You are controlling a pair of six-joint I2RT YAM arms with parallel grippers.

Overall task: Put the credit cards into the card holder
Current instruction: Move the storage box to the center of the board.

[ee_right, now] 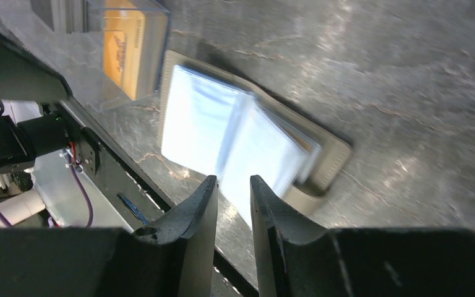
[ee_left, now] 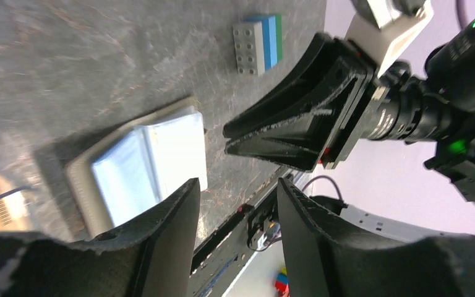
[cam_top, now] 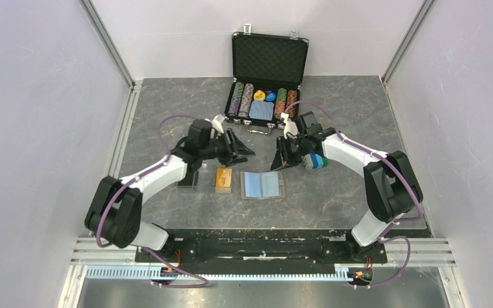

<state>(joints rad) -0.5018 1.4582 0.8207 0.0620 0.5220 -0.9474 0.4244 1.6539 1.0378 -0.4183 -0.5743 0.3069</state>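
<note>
I can't make out what the clear box [cam_top: 188, 178] farthest left of the card holder [cam_top: 263, 185] contains. The card holder lies open, blue lining up, on the grey marbled counter [cam_top: 340, 192], with the orange credit cards [cam_top: 223, 179] just left of it. Just behind it hang the left tool [cam_top: 249, 153], parted wide, and the right tool [cam_top: 275, 166], barely parted, both empty.

The card holder [cam_top: 262, 185] lies open on the table [cam_top: 334, 128], orange credit cards [cam_top: 223, 179] beside it

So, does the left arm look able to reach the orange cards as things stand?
Probably yes: the orange cards lie just nearside of the left gripper, which is open and empty, with no arm above them; the right gripper hovers by the card holder instead.
</note>
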